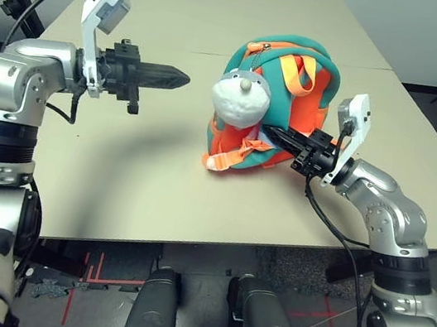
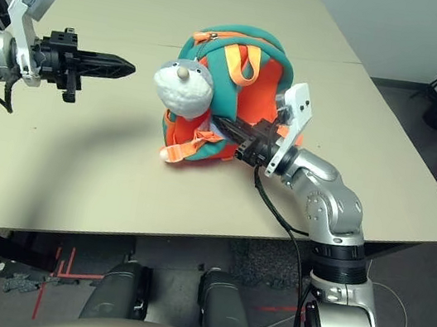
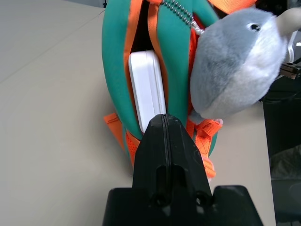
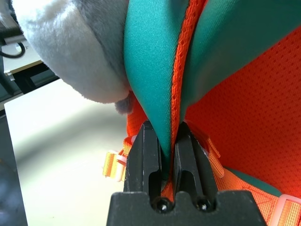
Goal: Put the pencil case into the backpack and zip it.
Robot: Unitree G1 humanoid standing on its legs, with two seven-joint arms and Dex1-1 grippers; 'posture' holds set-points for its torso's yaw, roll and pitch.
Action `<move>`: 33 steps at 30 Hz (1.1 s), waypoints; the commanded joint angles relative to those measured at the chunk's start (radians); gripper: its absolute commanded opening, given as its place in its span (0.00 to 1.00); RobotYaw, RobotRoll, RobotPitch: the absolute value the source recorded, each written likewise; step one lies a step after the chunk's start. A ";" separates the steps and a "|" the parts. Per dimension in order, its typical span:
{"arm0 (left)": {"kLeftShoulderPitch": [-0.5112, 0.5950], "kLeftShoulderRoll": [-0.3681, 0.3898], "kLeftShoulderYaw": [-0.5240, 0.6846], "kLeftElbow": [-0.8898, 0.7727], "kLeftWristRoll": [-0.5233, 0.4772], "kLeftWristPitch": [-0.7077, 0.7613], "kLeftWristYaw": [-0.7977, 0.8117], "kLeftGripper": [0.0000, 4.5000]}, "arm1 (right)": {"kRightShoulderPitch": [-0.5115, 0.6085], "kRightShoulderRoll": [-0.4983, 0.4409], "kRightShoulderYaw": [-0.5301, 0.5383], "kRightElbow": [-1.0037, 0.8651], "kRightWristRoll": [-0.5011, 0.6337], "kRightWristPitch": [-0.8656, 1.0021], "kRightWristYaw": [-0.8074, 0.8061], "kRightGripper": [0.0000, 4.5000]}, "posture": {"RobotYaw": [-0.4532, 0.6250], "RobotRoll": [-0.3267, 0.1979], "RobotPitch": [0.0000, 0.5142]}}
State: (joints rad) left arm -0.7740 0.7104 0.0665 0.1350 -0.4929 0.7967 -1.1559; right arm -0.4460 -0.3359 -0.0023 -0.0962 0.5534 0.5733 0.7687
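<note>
Pencil case [image 3: 146, 89] tucked inside the backpack [image 1: 272, 105], white edge peeking through the open zipper slot between the teal panels. Backpack upright at centre frame on the tabletop [image 1: 141, 176], plush animal head [image 1: 240, 97] hanging on its front, orange straps splayed at the base. Right claw [image 4: 167, 157] pinched tight on a fold of the backpack's teal and orange fabric, coming in from the right of the frame. Left claw [image 1: 178, 79] fully closed, gripping nothing, hovering at upper left, well apart from the backpack and pointing toward it.
</note>
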 commanded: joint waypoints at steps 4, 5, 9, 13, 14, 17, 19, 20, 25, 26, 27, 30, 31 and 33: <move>-0.009 -0.090 -0.025 0.066 0.022 -0.060 0.070 0.01 | -0.009 0.008 0.024 0.003 -0.005 -0.004 0.007 0.00 | 0.34 0.62 0.11; -0.013 -0.101 -0.030 0.079 0.025 -0.069 0.076 0.01 | -0.009 0.009 0.024 0.001 -0.005 -0.003 0.005 0.00 | 0.34 0.62 0.11; -0.034 -0.140 -0.041 0.130 0.037 -0.097 0.089 0.01 | -0.001 0.011 0.019 -0.009 -0.003 0.000 -0.003 0.00 | 0.33 0.62 0.12; -0.061 -0.178 -0.083 0.186 0.072 -0.143 0.092 0.01 | 0.006 0.011 0.014 -0.017 0.001 0.003 -0.009 0.00 | 0.33 0.62 0.12; -0.068 -0.187 -0.092 0.197 0.077 -0.150 0.090 0.01 | 0.007 0.011 0.014 -0.018 0.002 0.003 -0.010 0.00 | 0.33 0.62 0.13; -0.085 -0.211 -0.116 0.226 0.099 -0.176 0.090 0.01 | 0.007 0.013 0.014 -0.020 0.003 0.003 -0.012 0.00 | 0.33 0.62 0.13; -0.097 -0.230 -0.136 0.252 0.122 -0.203 0.095 0.01 | 0.006 0.013 0.014 -0.020 0.003 0.003 -0.013 0.00 | 0.33 0.62 0.13; -0.102 -0.241 -0.143 0.266 0.132 -0.214 0.099 0.01 | 0.005 0.013 0.014 -0.019 0.003 0.003 -0.014 0.00 | 0.33 0.62 0.13; -0.122 -0.288 -0.168 0.338 0.196 -0.295 0.131 0.01 | 0.005 0.013 0.012 -0.021 0.003 0.003 -0.015 0.00 | 0.33 0.62 0.13; -0.124 -0.295 -0.167 0.346 0.202 -0.303 0.134 0.01 | 0.006 0.013 0.012 -0.022 0.003 0.004 -0.015 0.00 | 0.33 0.62 0.13; -0.126 -0.301 -0.164 0.347 0.204 -0.306 0.132 0.01 | 0.006 0.012 0.011 -0.023 0.003 0.004 -0.016 0.00 | 0.33 0.62 0.13; -0.130 -0.313 -0.155 0.353 0.211 -0.321 0.138 0.01 | 0.006 0.012 0.010 -0.022 0.003 0.004 -0.016 0.00 | 0.33 0.62 0.13; -0.132 -0.316 -0.152 0.357 0.214 -0.327 0.144 0.01 | 0.006 0.012 0.010 -0.022 0.003 0.004 -0.017 0.00 | 0.33 0.62 0.13; -0.131 -0.330 -0.145 0.362 0.223 -0.350 0.167 0.01 | 0.005 0.013 0.011 -0.021 0.003 0.004 -0.017 0.00 | 0.33 0.62 0.13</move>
State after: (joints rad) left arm -0.8893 0.4042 -0.0611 0.4852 -0.2888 0.4697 -1.0140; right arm -0.4444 -0.3289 -0.0130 -0.0990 0.5530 0.5715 0.7454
